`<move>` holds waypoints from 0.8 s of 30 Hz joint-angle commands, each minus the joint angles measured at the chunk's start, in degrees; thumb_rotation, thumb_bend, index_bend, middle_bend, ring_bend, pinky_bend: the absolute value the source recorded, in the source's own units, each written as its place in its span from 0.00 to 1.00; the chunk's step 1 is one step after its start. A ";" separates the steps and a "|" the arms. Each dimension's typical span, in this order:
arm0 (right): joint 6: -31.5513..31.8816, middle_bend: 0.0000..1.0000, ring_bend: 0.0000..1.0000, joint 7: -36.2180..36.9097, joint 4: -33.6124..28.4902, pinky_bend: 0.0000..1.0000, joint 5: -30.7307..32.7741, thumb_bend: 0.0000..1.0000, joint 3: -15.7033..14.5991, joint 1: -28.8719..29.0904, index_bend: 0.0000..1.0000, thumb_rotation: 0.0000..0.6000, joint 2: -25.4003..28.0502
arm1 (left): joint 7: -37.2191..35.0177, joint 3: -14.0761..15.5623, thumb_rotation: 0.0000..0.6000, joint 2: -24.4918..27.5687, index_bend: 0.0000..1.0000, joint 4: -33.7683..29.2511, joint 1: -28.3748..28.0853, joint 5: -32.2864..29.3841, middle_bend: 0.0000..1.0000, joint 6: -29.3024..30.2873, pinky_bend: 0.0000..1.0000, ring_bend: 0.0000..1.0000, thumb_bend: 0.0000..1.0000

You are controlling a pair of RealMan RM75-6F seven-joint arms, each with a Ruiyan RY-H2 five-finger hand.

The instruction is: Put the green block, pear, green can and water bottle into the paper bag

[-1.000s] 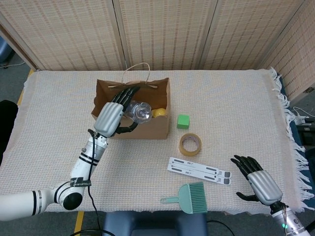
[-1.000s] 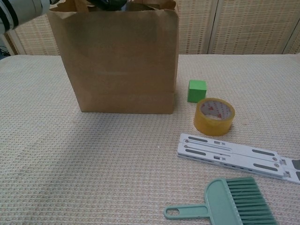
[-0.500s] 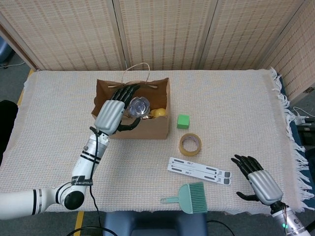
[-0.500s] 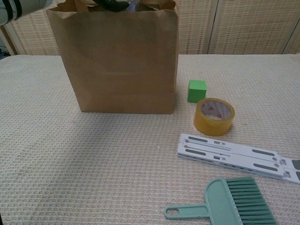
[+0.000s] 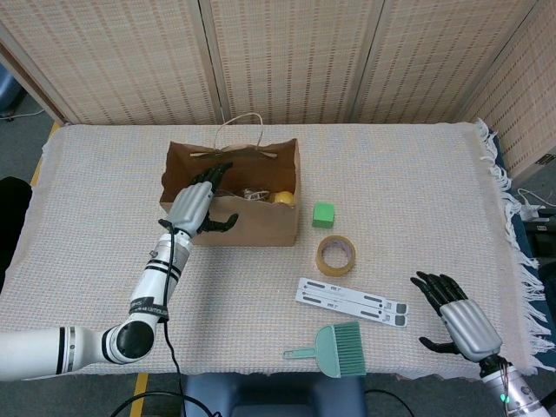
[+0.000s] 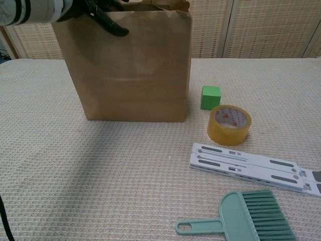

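The brown paper bag [image 5: 252, 228] [image 6: 133, 70] stands upright at the table's middle left. Inside it, in the head view, lie the clear water bottle [image 5: 254, 194] and a yellow pear [image 5: 282, 198]; no green can shows. My left hand [image 5: 195, 207] [image 6: 100, 12] hovers over the bag's near left rim with fingers spread and nothing in it. The green block [image 5: 323, 214] [image 6: 210, 97] sits on the cloth just right of the bag. My right hand [image 5: 456, 317] hovers open near the table's front right corner, just right of the white folding stand.
A roll of tape [image 5: 335, 255] [image 6: 229, 124] lies in front of the block. A white folding stand [image 5: 351, 301] [image 6: 251, 167] and a green hand brush [image 5: 334, 349] [image 6: 246, 221] lie nearer the front edge. Woven screens stand behind the table.
The left hand let go of the water bottle, which dropped into the bag, and the hand drew back toward the bag's near left rim. The right hand stayed put.
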 commanded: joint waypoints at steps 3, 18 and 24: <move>0.09 0.00 0.00 0.06 0.04 0.01 -0.32 0.07 -0.18 -0.07 0.00 1.00 0.12 | -8.92 -1.99 1.00 1.61 0.00 -2.69 3.55 14.28 0.00 3.93 0.07 0.00 0.37; 0.72 0.00 0.00 -1.17 0.42 0.00 -0.29 0.07 0.06 -0.45 0.00 1.00 -0.32 | -13.75 10.37 1.00 18.82 0.00 -14.16 25.30 41.53 0.00 13.74 0.07 0.00 0.46; 0.98 0.00 0.00 -2.58 1.01 0.00 -0.81 0.07 0.09 -0.51 0.00 1.00 -0.78 | -11.70 21.96 1.00 19.50 0.00 -7.98 36.73 53.08 0.00 22.50 0.08 0.00 0.46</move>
